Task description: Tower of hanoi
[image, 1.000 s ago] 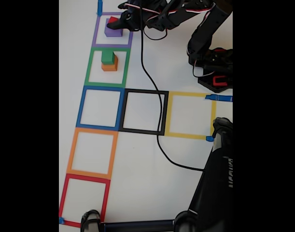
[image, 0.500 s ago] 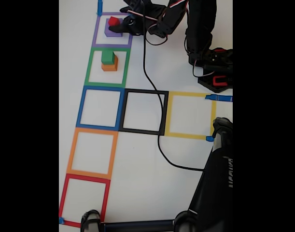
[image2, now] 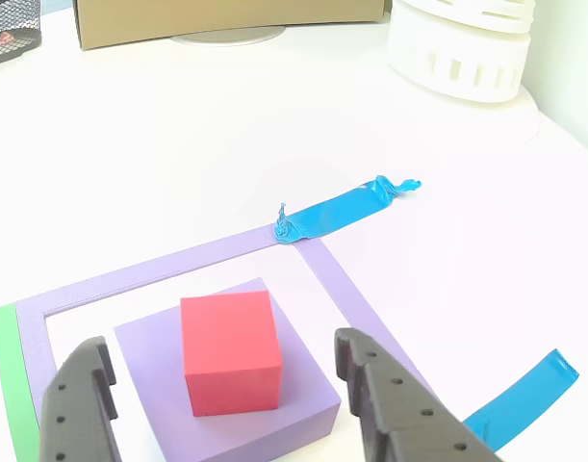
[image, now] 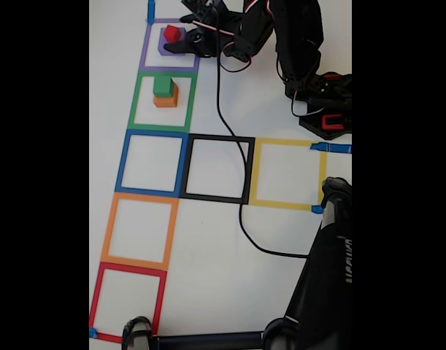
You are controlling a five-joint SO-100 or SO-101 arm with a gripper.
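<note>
1. where the purple frame (image: pixel 170 45) lies at the top of the fixed view, a red cube (image: pixel 171 33) sits on a flat purple block (image: pixel 166 48) inside it.
2. gripper (image2: pixel 226 409): open, its two grey fingers (image2: pixel 395 409) standing either side of the red cube (image2: pixel 230 352) without touching it, in the other view.
3. green frame (image: pixel 163 102), just below the purple one: a green cube (image: pixel 163 85) stacked on an orange block (image: pixel 166 99).
4. blue tape (image2: pixel 337 212) pins the purple frame's corner to the white table (image2: pixel 226 135).
5. black cable (image: pixel 230 131) crosses the black frame (image: pixel 217 168).
</note>
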